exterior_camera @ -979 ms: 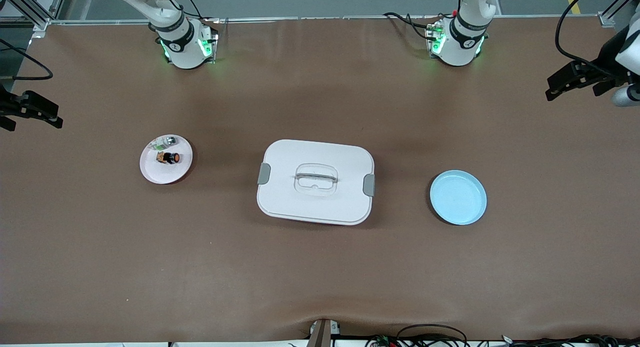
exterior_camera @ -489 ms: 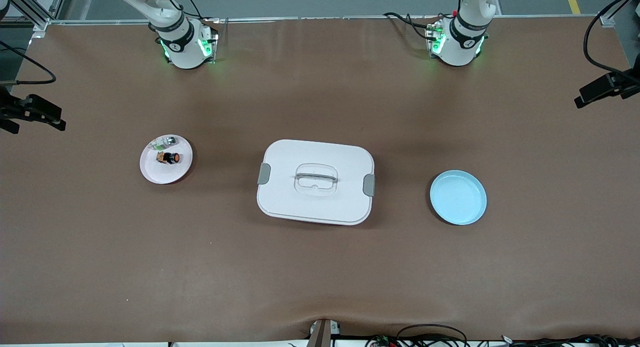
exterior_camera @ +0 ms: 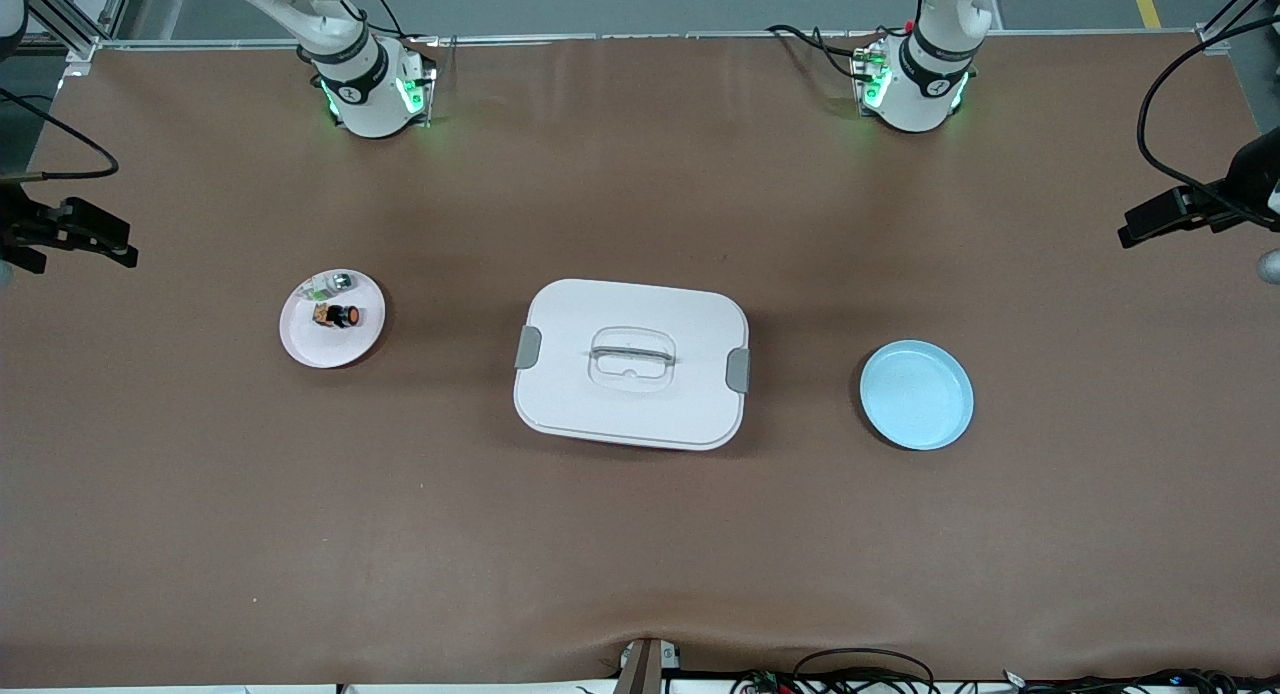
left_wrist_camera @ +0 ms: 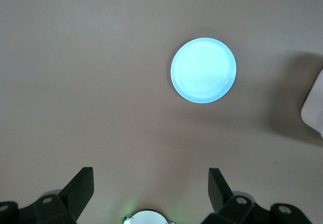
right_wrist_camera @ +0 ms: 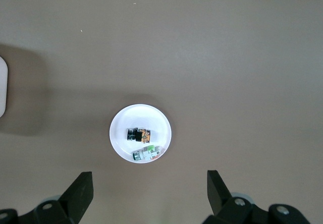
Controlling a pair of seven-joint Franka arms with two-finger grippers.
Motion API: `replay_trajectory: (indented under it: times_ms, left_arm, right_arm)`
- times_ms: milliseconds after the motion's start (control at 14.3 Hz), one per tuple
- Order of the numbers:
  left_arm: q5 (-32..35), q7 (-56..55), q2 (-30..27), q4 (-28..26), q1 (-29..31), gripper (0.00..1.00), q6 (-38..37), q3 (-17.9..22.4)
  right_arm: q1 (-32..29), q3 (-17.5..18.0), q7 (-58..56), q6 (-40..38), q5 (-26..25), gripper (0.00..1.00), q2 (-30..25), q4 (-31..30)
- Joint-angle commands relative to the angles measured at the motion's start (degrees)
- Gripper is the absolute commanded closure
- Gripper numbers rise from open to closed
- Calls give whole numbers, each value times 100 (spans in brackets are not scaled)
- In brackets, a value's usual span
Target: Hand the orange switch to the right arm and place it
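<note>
The orange switch lies on its side on a small white plate toward the right arm's end of the table, next to a clear-and-green part. In the right wrist view the switch and the plate show far below my right gripper, which is open and empty. The right gripper hangs high over the table's end, off to the side of the plate. My left gripper hangs high over the left arm's end of the table. It too is open with nothing in it.
A large white lidded box with grey latches sits mid-table. An empty light blue plate lies toward the left arm's end and also shows in the left wrist view. Bare brown table surrounds them.
The left gripper has swung about at its end of the table. The right gripper has drifted slightly toward the white plate. Nothing on the table moved.
</note>
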Motion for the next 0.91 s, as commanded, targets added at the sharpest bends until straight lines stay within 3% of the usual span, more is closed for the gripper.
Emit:
replay_trajectory:
  times_ms: [0,210,419,839]
  left_arm:
    - [22,-208,-125,-123,65,0,6,-140]
    - [-57,-429,-370,-500,100,0,67,-131]
    - [-75,-324,-985,-1370,126,0,874,-105]
    - [-49,-324,-723,-871,57,0,533,-149]
  right_arm:
    - [398,-414,67,-52,-9,0,76,155]
    - [417,-441,67,-52,8,0,76,163]
    - [408,-441,67,-52,26,0,76,163]
    - [373,-433,76,-52,61,0,68,260]
